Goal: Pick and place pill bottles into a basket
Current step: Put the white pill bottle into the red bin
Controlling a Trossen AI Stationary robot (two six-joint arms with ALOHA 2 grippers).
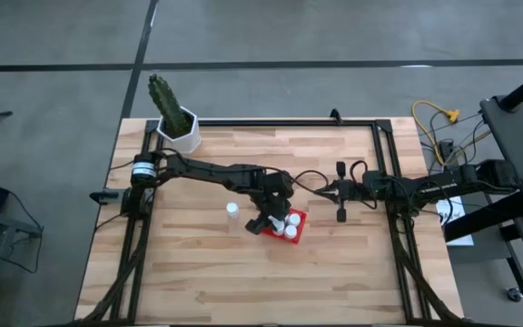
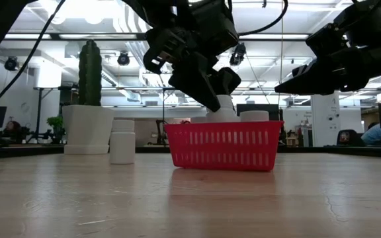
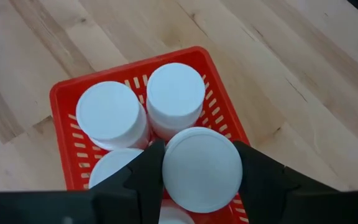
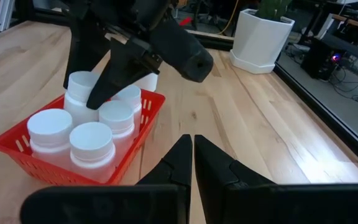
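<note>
I see the left gripper (image 3: 199, 171) at the centre of the high view, over the red basket (image 1: 285, 227), its fingers on either side of a pill bottle (image 3: 202, 168) and gripping it above four bottles already inside. One more bottle (image 1: 232, 211) stands on the table left of the basket. My right gripper (image 4: 193, 163) hangs closed and empty, right of centre

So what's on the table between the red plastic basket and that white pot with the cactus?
One small white capped pill bottle stands alone on the wooden table, between the red mesh basket and the white hexagonal cactus pot, as the high view shows.
</note>
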